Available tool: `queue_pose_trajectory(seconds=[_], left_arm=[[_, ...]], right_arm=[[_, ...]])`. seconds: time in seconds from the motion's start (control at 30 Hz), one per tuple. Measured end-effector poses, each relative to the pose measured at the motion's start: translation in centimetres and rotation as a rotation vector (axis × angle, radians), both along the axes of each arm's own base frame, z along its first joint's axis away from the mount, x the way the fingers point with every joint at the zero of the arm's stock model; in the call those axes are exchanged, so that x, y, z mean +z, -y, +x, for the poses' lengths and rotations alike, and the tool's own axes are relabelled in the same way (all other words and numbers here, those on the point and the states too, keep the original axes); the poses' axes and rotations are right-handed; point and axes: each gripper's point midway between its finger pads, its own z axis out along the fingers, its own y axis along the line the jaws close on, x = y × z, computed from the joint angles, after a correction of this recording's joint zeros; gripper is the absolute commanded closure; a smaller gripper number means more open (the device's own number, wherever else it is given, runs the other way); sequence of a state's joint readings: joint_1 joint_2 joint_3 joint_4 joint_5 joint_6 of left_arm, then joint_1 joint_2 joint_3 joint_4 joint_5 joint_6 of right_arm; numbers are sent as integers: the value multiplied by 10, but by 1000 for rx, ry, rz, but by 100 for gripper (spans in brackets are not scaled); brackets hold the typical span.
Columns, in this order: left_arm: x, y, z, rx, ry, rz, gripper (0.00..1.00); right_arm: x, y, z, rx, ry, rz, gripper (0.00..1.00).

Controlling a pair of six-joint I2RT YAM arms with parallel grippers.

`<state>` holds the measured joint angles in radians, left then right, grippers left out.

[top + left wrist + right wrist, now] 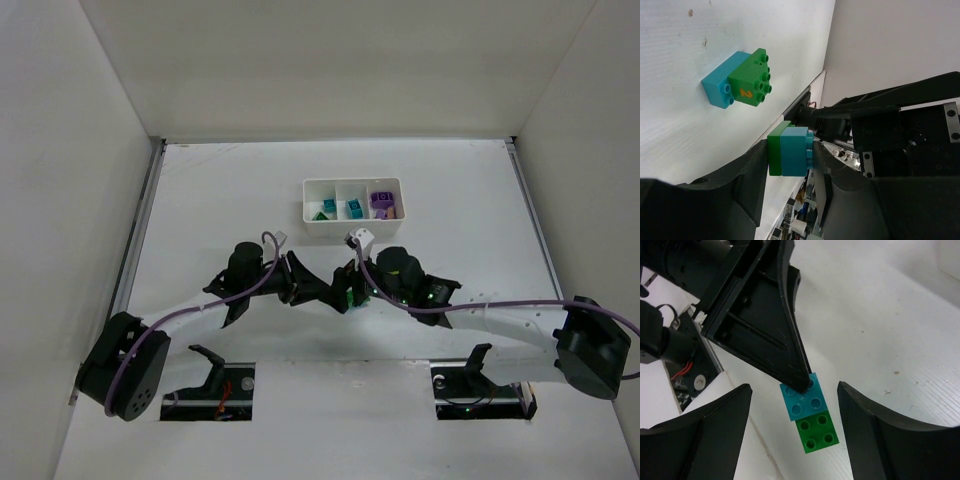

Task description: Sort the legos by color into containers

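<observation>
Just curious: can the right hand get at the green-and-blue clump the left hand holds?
Probably yes: the right hand is open, its fingers either side of the clump, whose green end is uncovered.

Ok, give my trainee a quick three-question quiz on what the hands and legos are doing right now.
1. True or false: the left hand is shut on a green-and-teal clump.
2. In the top view, which compartment of the tray holds the purple legos? A left, B middle, C right.
3. Fill in: the jaws of the right hand stand ___, either side of that clump without touching it.
Key: 1 true; 2 C; 3 open.
</observation>
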<state>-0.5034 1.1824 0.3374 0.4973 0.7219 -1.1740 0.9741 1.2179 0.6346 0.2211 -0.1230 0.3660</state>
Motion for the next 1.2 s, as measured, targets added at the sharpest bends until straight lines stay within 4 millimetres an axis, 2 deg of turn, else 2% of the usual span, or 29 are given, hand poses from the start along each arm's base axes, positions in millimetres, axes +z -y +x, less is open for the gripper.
queue_pose_trajectory(seconds=[0.37,0.77,1.2], left_arm=[[0,0,-2,-6,-16,-6,85],[5,1,-3,-10,-11,-19,85],[9,1,-4,-14,-8,-30,85]], right_arm=[[-3,-2,-9,64,7,-14,37],[-14,1,-9,67,0,-53,39],[-17,2,-7,55,7,-69,62]])
